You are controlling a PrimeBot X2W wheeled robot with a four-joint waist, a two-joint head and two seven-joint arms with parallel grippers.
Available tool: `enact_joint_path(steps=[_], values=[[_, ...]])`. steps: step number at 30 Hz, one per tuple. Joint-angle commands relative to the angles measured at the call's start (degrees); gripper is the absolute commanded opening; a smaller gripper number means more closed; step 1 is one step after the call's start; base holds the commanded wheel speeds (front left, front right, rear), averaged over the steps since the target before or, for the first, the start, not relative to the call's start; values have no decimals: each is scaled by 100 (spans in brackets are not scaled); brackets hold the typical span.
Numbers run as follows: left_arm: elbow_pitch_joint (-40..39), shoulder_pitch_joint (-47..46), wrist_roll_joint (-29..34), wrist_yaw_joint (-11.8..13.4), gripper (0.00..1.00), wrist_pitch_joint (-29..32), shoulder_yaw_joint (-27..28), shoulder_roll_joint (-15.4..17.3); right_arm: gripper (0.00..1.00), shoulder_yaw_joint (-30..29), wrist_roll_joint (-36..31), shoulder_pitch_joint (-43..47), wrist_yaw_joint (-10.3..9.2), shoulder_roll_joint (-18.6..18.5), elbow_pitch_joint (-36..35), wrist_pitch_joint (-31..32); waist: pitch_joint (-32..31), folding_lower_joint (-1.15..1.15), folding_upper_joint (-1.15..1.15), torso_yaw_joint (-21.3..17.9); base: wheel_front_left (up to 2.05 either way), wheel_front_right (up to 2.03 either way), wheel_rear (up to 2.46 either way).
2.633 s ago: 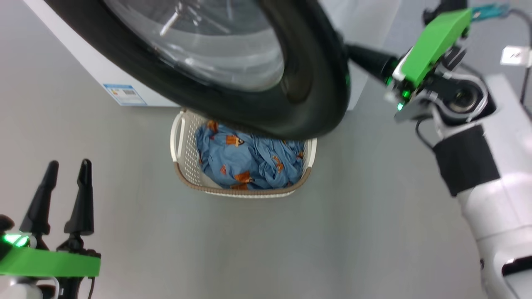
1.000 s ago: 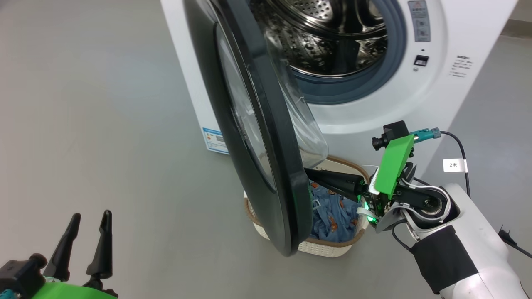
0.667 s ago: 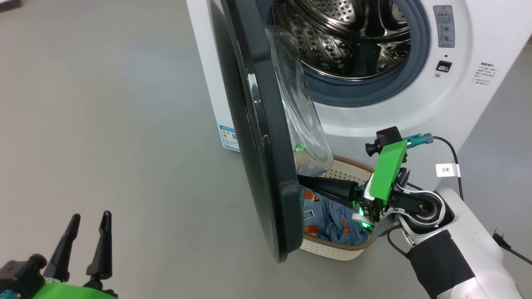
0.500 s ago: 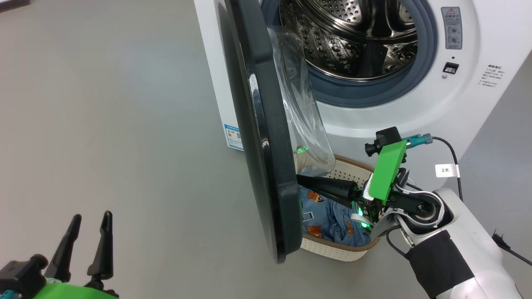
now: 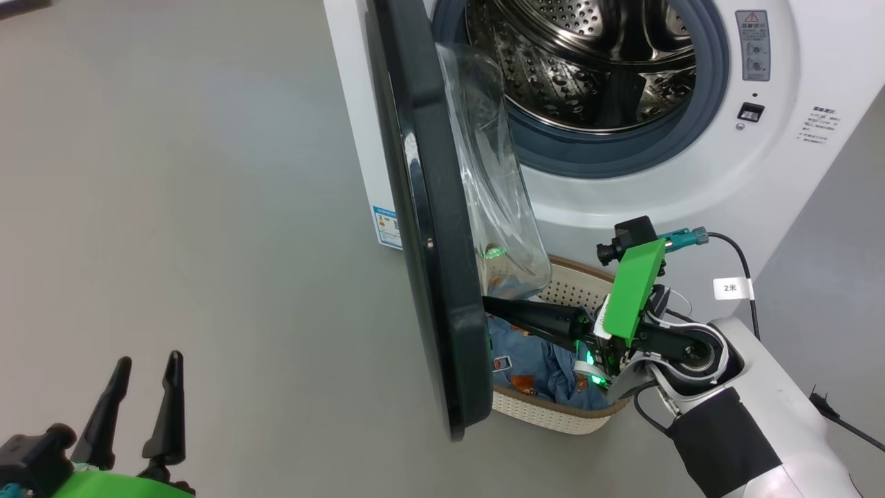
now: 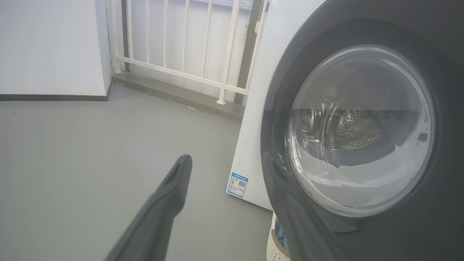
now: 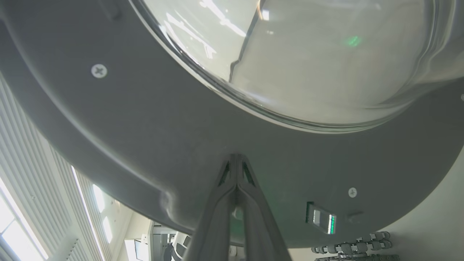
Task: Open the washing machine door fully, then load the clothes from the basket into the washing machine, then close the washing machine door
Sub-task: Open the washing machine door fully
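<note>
Now my right gripper [image 5: 489, 305], pinched shut and empty, presses the inner rim of the washing machine door [image 5: 425, 228] to swing it wider. My left gripper [image 5: 150, 360] hangs splayed on its outer side, and the clothes [image 5: 539, 356] lie just below its inner side.

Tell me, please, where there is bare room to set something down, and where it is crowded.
Free: the grey floor bordered by the open left tool, the large round black-rimmed door and the side of the white washing machine. Crowded: below that door, where the shut right tool reaches over the light blue clothes in the cream plastic basket.
</note>
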Motion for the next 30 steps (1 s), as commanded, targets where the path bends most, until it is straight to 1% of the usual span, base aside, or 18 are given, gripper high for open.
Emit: enact_joint_path(steps=[1, 5, 6, 7, 8, 9, 10, 11, 12, 17, 23, 27, 28, 30], values=[[-85, -147, 56, 3, 100, -37, 248, 142, 0, 107, 82, -104, 34, 118, -179, -22, -7, 0, 0, -34, 0, 0, 0], [-106, -148, 68, 3, 100, -37, 248, 127, 0, 82, 54, -108, 34, 118, -240, -132, -30, 0, 0, -160, 0, 0, 0], [-111, -143, 73, 3, 100, -37, 250, 125, 4, 72, 42, -107, 34, 117, -261, -165, -37, 0, 0, -190, 0, 0, 0], [-114, -137, 77, 3, 100, -37, 256, 125, 22, 61, 32, -103, 34, 117, -284, -191, -46, 0, 0, -225, 0, 0, 0], [-118, -130, 82, 3, 100, -37, 260, 124, 33, 48, 30, -96, 34, 114, -308, -206, -56, 0, 0, -261, 0, 0, 0], [-125, -123, 86, 3, 100, -37, 262, 123, 39, 29, 28, -86, 34, 108, -340, -230, -68, 0, 0, -300, 0, 0, 0], [-135, -115, 91, 3, 100, -37, 263, 122, 49, 6, 18, -74, 34, 99, -378, -269, -80, 0, 0, -346, 0, 0, 0], [-146, -106, 95, 3, 100, -37, 262, 119, 87, -14, 11, -55, 34, 91, -416, -302, -94, 0, 0, -393, 0, 0, 0], [-157, -97, 98, 3, 100, -37, 259, 116, 100, -30, 2, -34, 34, 78, -458, -329, -109, 0, 0, -444, 0, 0, 0], [-213, -49, 113, 3, 100, -37, 240, 99, 100, -121, -180, 98, 34, -6, -802, -662, -142, 0, 0, -741, 0, 0, 0], [-275, -12, 118, 3, 100, -37, 241, 69, 100, -64, -914, 330, 34, -223, -1499, -1595, -122, 0, 0, -1139, 0, 0, 0], [-318, 5, 117, 3, 100, -37, 248, 48, 100, 72, -1346, 525, 34, -365, -1765, -2202, -114, 0, 0, -1405, 0, 0, 0], [-318, 5, 117, 3, 100, -37, 248, 48, 100, 72, -1346, 525, 34, -365, -1765, -2202, -114, 0, 0, -1405, 0, 0, 0], [-332, 14, 125, 3, 100, -37, 255, 36, 100, 129, -1522, 623, 34, -429, -1879, -2529, -121, 0, 0, -1526, 0, 0, 0]])
